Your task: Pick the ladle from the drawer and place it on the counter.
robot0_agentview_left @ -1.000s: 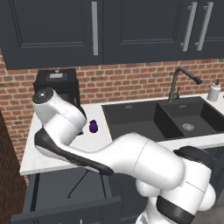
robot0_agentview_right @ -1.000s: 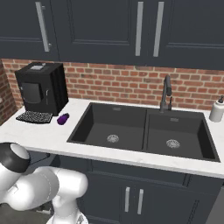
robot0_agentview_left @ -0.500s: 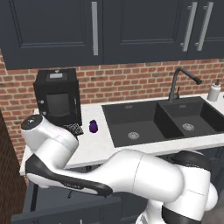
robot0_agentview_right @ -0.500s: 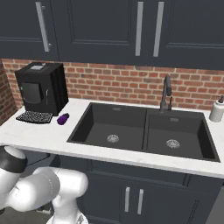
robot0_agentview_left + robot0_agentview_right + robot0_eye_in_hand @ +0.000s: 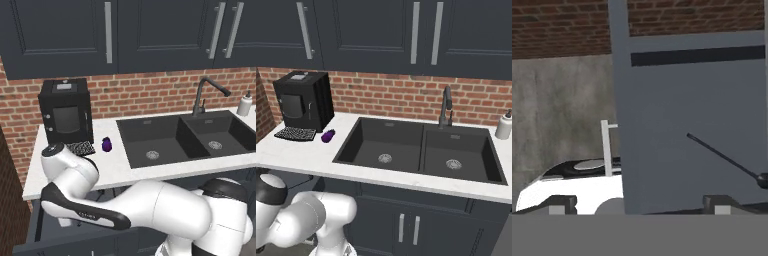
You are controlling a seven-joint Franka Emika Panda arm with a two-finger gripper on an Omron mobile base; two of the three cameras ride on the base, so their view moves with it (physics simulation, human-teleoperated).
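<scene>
One ladle [image 5: 724, 159] lies loose on the floor of the pulled-out drawer [image 5: 677, 125], with the gripper [image 5: 639, 202] low over it.

In the hand view the two finger tips [image 5: 562, 202] stand wide apart at the bottom edge, holding nothing; the ladle's thin dark handle slants across the drawer's grey-blue floor, its bowl end at the right edge, near the right-hand tip but not between the tips. In the left base view the arm bends down below the near edge of the counter [image 5: 115, 170] at its left end. On the counter above stand a black coffee machine [image 5: 66, 111] and, just right of it, a small purple object [image 5: 106, 144]; the black double sink [image 5: 185, 137] lies further right.
</scene>
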